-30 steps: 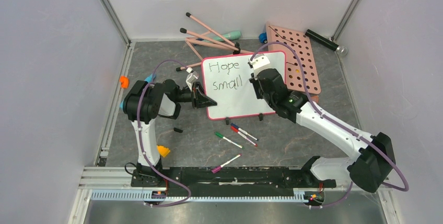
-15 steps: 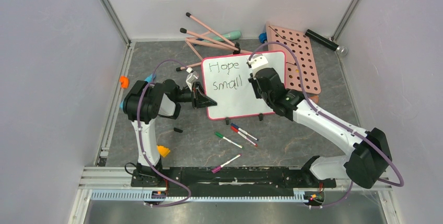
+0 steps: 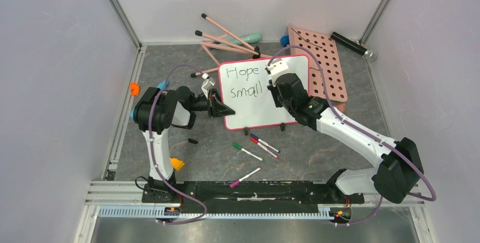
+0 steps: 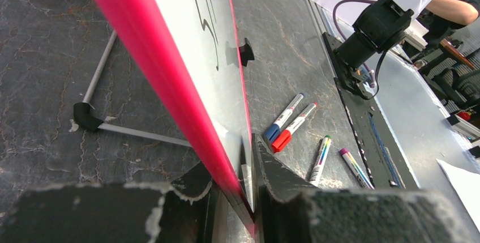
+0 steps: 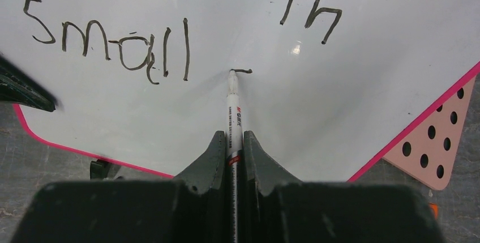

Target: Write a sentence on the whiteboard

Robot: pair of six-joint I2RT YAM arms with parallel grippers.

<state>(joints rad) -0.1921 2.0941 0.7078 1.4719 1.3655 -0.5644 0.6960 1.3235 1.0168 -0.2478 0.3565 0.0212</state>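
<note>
The whiteboard [image 3: 249, 107] with its pink-red rim lies mid-table, also in the right wrist view [image 5: 362, 67] and edge-on in the left wrist view [image 4: 170, 84]. My left gripper [image 3: 222, 109] is shut on its left rim [image 4: 240, 189]. My right gripper [image 3: 276, 87] is shut on a white marker [image 5: 234, 119], tip touching the board beside a short fresh stroke [image 5: 242, 71]. The sentence [image 3: 242, 81] reads "Hope" and "small" from above; the right wrist view shows "small" [image 5: 113, 47] and "in" [image 5: 311, 13].
A pink panel with round holes [image 3: 322, 62] lies under the board's right side. Loose markers [image 3: 263, 145] lie in front of the board. Pink sticks [image 3: 226, 39] and a teal object lie behind it, a black cylinder [image 3: 352, 45] at the back right, an orange piece [image 3: 134, 88] at the left.
My right gripper has shifted slightly left and toward the back with the marker over the board. The left arm and the board have not moved.
</note>
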